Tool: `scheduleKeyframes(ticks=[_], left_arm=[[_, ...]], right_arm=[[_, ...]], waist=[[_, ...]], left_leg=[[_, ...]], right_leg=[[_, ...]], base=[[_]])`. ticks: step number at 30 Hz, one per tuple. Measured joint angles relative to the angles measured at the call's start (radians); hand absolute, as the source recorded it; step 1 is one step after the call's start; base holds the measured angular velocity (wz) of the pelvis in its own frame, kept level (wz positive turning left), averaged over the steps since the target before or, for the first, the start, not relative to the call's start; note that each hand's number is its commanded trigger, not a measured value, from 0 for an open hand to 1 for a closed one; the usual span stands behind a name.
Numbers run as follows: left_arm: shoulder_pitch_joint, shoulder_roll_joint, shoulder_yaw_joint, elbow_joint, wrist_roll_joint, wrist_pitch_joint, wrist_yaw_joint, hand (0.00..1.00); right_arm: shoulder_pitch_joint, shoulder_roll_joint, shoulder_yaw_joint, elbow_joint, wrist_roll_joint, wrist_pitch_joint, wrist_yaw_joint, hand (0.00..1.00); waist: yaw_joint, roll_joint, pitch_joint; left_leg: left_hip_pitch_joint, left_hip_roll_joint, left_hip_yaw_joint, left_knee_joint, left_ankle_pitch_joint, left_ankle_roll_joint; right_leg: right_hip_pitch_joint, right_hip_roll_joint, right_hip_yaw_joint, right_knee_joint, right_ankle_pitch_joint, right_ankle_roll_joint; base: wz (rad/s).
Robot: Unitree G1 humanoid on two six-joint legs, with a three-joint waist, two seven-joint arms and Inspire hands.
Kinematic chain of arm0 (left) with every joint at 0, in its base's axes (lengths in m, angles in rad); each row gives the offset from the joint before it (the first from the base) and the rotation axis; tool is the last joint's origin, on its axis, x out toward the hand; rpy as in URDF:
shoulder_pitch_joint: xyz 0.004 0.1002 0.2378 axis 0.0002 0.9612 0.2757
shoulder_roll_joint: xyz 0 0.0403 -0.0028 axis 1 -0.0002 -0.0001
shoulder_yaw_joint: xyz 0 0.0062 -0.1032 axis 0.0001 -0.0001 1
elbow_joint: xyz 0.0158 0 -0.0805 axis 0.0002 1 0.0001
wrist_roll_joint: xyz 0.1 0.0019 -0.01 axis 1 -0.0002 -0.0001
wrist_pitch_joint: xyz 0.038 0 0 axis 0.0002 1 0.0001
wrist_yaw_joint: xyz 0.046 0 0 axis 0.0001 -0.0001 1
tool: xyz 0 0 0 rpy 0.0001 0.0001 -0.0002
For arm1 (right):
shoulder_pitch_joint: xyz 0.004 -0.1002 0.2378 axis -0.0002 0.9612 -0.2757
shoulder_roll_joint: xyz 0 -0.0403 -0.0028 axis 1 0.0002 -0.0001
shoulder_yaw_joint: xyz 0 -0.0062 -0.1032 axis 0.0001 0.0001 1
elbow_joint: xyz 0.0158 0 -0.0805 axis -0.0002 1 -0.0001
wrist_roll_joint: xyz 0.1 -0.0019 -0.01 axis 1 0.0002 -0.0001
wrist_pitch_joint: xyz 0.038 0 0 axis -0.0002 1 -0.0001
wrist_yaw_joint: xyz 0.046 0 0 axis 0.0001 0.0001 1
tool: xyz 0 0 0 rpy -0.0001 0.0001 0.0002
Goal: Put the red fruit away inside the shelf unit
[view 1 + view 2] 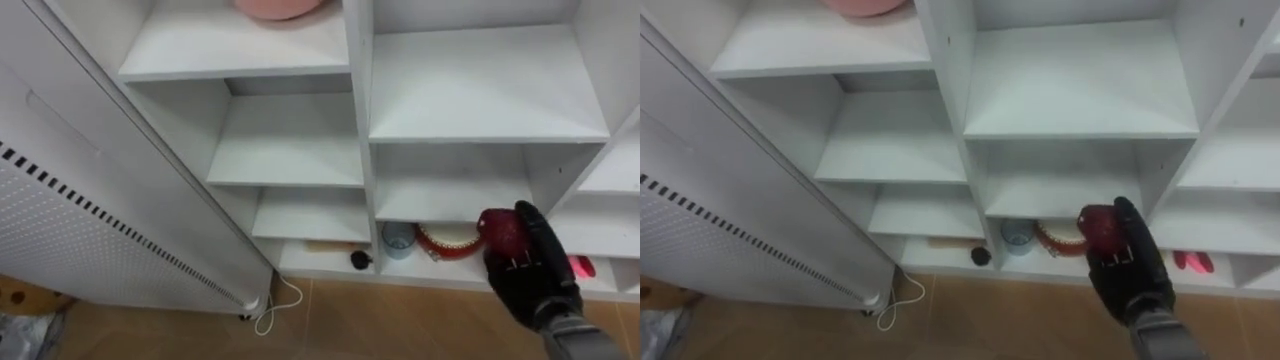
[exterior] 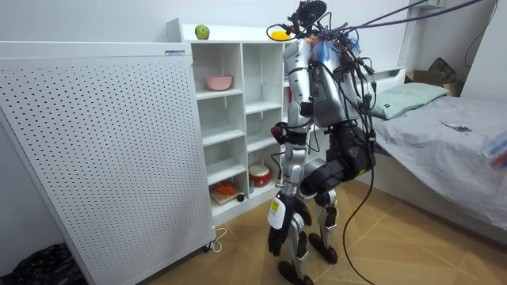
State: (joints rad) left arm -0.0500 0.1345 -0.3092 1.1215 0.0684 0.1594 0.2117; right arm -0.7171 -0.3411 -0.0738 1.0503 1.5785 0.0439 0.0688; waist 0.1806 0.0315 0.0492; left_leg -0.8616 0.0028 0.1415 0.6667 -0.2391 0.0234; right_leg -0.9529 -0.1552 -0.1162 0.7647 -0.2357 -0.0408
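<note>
1. Red fruit (image 1: 497, 232): clasped in the right robot hand (image 1: 530, 270), at the far right of this sweep. It is held in the air before the closet (image 1: 355, 100), on no shelf.
2. Far left: white perforated panel (image 1: 60, 220), standing beside the closet.
3. Top shelf, left column: pink bowl (image 1: 278, 8).
4. Bottom row: small black object (image 1: 360, 259), then blue cup (image 1: 397, 238), with a red-and-white drum (image 1: 447, 242) just beside the cup.
5. Right robot hand: fingers curled round the fruit, seen in front of the drum's compartment.
6. Room view: green apple (image 2: 202, 32) on the closet top. Robot stands facing the closet. Left robot hand (image 2: 277, 229) hangs by its leg; its fingers are open.
</note>
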Motion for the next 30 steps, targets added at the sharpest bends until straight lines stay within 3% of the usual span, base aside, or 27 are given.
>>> scheduleKeyframes(ticks=[2,3,4,14,20,30], left_arm=[[0.000,0.000,-0.016,-0.001,0.000,0.000,-0.007,0.00],[0.000,0.000,-0.018,-0.002,0.000,0.000,-0.007,0.00],[0.000,0.000,-0.019,-0.003,0.001,0.000,-0.008,0.00],[0.015,0.019,-0.030,-0.062,-0.001,0.000,-0.025,0.00],[0.056,0.045,-0.028,-0.105,-0.018,0.001,-0.022,0.00],[0.095,0.049,-0.028,-0.161,-0.018,0.004,-0.018,0.00]], right_arm=[[-0.014,-0.004,0.000,-0.001,0.017,0.000,0.005,1.00],[-0.015,-0.005,0.000,-0.002,0.023,0.000,0.008,0.29],[-0.018,-0.007,0.000,-0.003,0.023,0.000,0.010,0.00],[-0.091,-0.019,-0.007,-0.057,0.027,-0.003,0.008,0.00],[-0.091,-0.019,-0.030,-0.075,0.034,-0.009,-0.004,0.00],[-0.094,-0.019,-0.049,-0.075,0.066,-0.030,-0.041,0.00]], waist=[[0.005,0.000,-0.0001],[0.006,0.000,-0.0001],[0.011,0.000,-0.0003],[0.016,0.004,-0.0033],[0.019,0.006,-0.0061],[0.019,0.013,-0.0123]], left_leg=[[-0.004,-0.001,0.000,0.007,-0.003,0.000],[-0.004,-0.001,0.000,0.009,-0.004,0.000],[-0.005,0.000,0.000,0.011,-0.007,0.000],[-0.036,-0.008,-0.001,0.060,-0.019,0.006],[-0.036,-0.005,-0.003,0.091,-0.032,0.008],[-0.036,0.001,-0.003,0.118,-0.037,0.013]], right_leg=[[-0.005,-0.002,0.000,0.009,-0.005,-0.001],[-0.005,-0.003,-0.001,0.012,-0.007,-0.001],[-0.006,-0.003,-0.001,0.016,-0.010,-0.001],[-0.034,-0.020,-0.013,0.069,-0.029,-0.001],[-0.029,-0.020,-0.012,0.090,-0.032,-0.001],[-0.021,-0.019,-0.014,0.102,-0.029,0.000]], base=[[0.04],[0.00],[0.00],[0.05],[-0.02],[-0.02]])
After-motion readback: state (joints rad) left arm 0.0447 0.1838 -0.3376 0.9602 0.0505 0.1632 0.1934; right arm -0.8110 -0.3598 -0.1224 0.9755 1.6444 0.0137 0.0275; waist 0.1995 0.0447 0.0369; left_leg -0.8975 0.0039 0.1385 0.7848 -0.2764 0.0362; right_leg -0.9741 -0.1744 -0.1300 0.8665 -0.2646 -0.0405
